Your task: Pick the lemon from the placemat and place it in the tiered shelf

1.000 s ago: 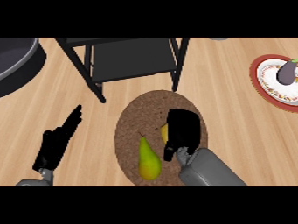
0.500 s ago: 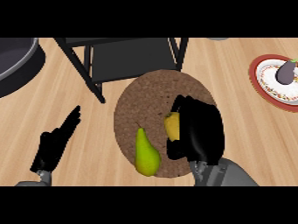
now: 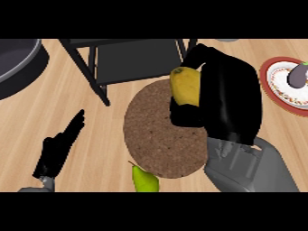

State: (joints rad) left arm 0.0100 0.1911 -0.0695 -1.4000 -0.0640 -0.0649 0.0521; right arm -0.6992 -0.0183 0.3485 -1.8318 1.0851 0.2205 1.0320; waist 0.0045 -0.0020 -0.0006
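Note:
My right hand point(image 3: 226, 97) is curled round the yellow lemon point(image 3: 185, 85) and holds it above the far edge of the round brown placemat point(image 3: 160, 135). The lemon shows between the thumb and the fingers, close to the front of the black tiered shelf point(image 3: 126, 58) at the top middle. The shelf's lower tier is a dark flat board between black legs. My left hand point(image 3: 58, 149) rests open on the counter at the lower left, fingers straight.
A green pear point(image 3: 143, 178) lies at the placemat's near edge. A red-rimmed plate point(image 3: 279, 92) with a dark eggplant point(image 3: 297, 75) sits at the right. A large dark pot point(image 3: 6, 67) stands at the upper left.
My right hand has closed on the lemon and lifted it off the placemat, carrying it up and toward the shelf. The pear stays near the mat's near edge. The left hand is still.

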